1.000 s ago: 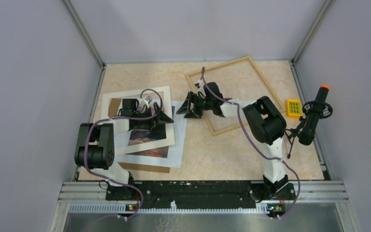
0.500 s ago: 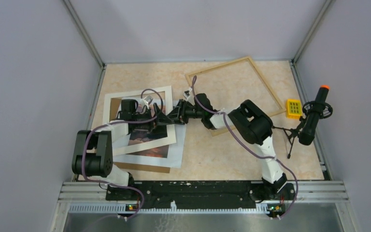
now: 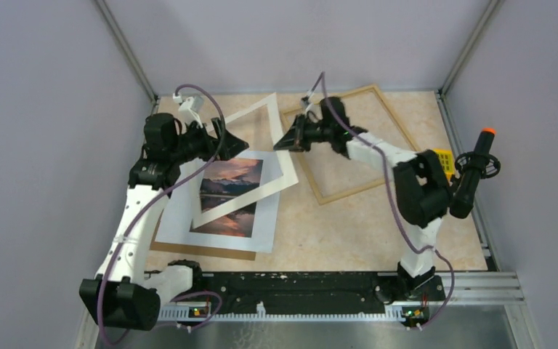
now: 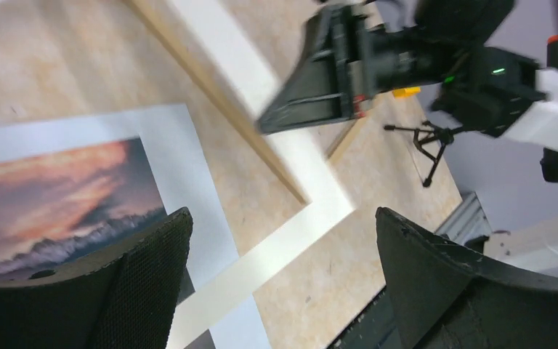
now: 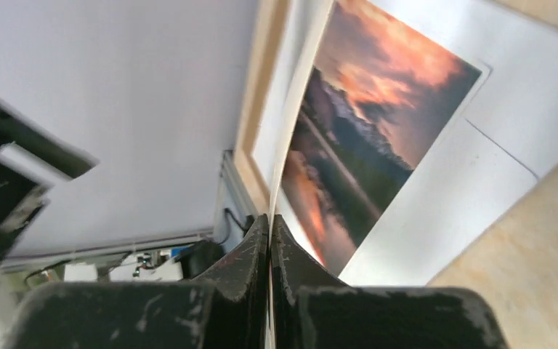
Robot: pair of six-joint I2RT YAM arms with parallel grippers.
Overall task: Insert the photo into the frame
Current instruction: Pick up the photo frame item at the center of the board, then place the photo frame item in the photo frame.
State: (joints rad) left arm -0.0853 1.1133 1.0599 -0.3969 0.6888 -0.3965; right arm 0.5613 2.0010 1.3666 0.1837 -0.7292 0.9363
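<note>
The photo (image 3: 229, 190), an orange-pink and dark landscape with a white margin, lies flat on a brown backing board (image 3: 203, 251) at the left. Over it a white mat (image 3: 288, 171) with a cut-out window is tilted up on its right side. My right gripper (image 3: 282, 142) is shut on that raised edge; in its wrist view the fingers (image 5: 269, 218) pinch the thin sheet, with the photo (image 5: 378, 123) behind. The light wood frame (image 3: 349, 138) lies at the back right. My left gripper (image 3: 225, 142) hangs open above the photo (image 4: 58, 196), its fingers (image 4: 283, 214) holding nothing.
A yellow keypad block (image 3: 442, 161) and a black handle with an orange tip on a small tripod (image 3: 472, 174) stand at the right edge. Grey enclosure walls close in the table on three sides.
My right gripper reached left, shut on the mat's right edge and lifted it toward the frame. My left arm rose off the mat and drew back to the left, still open.
</note>
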